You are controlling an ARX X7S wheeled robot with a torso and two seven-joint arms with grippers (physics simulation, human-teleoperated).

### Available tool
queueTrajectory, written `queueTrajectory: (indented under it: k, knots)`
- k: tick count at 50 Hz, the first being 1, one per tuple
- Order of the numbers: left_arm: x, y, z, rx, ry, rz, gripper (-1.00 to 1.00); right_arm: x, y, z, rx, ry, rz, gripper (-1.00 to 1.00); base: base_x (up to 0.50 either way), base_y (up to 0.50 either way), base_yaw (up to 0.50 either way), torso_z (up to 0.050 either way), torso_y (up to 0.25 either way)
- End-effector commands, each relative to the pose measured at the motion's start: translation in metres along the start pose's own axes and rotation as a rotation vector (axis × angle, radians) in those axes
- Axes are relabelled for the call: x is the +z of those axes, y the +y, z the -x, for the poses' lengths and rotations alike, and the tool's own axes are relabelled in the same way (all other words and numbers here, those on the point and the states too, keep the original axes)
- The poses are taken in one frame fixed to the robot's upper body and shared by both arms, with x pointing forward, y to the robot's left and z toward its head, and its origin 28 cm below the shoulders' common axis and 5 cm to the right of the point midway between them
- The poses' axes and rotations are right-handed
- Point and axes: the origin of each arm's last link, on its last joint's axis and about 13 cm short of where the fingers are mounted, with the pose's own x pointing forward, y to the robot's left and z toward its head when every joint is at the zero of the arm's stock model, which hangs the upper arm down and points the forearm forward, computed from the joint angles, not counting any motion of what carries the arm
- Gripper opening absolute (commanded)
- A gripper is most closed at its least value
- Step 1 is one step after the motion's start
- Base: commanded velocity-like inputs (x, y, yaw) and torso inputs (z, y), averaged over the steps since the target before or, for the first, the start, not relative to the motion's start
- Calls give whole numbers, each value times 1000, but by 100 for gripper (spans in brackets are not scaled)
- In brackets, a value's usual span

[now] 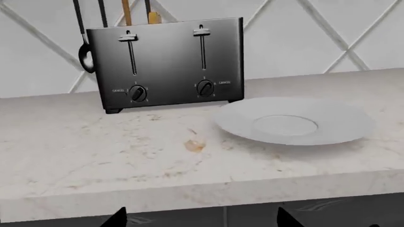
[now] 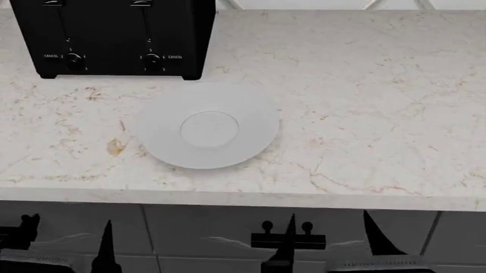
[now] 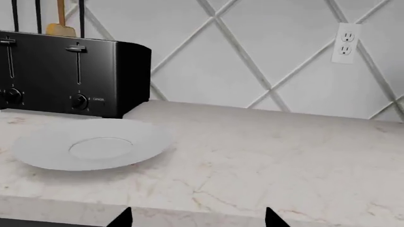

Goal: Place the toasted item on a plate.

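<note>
Both grippers, left gripper (image 2: 65, 250) and right gripper (image 2: 334, 239), hang spread below the marble counter (image 2: 365, 102), so one should rise over the black toaster (image 2: 114, 34) slots, the round grey-white plate (image 2: 206, 126) waiting empty.

1. The toaster (image 2: 114, 37) is cut off at 12 o'clock in the head view, hiding its slots; no bread shows.
2. The dial labels (image 1: 118, 90) are too small to read fully.
3. Both grippers show only as dark fingertips (image 2: 104, 244) at 6 o'clock, apparently spread apart.
4. The hanging utensils (image 1: 85, 52) are partly behind the toaster.
</note>
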Motion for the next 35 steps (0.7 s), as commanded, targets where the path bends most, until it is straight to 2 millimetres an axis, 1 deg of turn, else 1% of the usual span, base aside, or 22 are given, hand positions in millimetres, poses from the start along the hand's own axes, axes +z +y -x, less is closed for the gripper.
queueTrajectory:
  k: [1,3,5,9,10,11,12,16,18,19,22,28,31,35]
  knots:
    - [26,4,-11,-18,-42,-42,100,27,-10,-11,4,-36,20,100,0,0,0,50,0]
    - [32,4,-16,-8,-53,-34,100,33,-13,-12,3,-43,21,100,0,0,0,50,0]
    - [34,5,-18,-12,-51,-55,100,36,-16,-14,0,-49,26,100,0,0,0,14,0]
    - [54,8,-27,-5,-82,-26,100,50,-19,-22,6,-69,44,100,0,0,0,0,0]
    - [61,9,-32,31,-111,-6,100,54,-20,-24,6,-70,47,100,0,0,0,0,0]
    - [66,10,-34,37,-101,-1,100,58,-21,-25,6,-76,49,100,0,0,0,0,0]
    - [71,10,-36,48,-107,-49,100,62,-21,-27,7,-82,51,100,0,0,0,0,0]
    - [82,14,-40,45,-95,-64,100,75,-23,-34,20,-94,55,100,0,0,0,0,0]
    - [92,16,-44,60,-100,-56,100,83,-24,-38,26,-105,54,100,0,0,0,0,0]
    - [95,17,-45,89,-89,-75,100,85,-24,-39,28,-106,54,100,0,0,0,0,0]
    - [105,20,-49,77,-93,-77,100,86,-25,-46,15,-108,54,100,0,0,0,0,0]
    - [120,26,-52,98,-106,-59,100,95,-25,-50,33,-126,61,100,0,0,0,0,0]
    - [129,28,-53,97,-111,-57,100,102,-27,-49,35,-147,70,100,0,0,0,0,0]
    - [138,30,-51,102,-124,-48,100,106,-28,-47,43,-164,86,100,70,104,0,0,0]
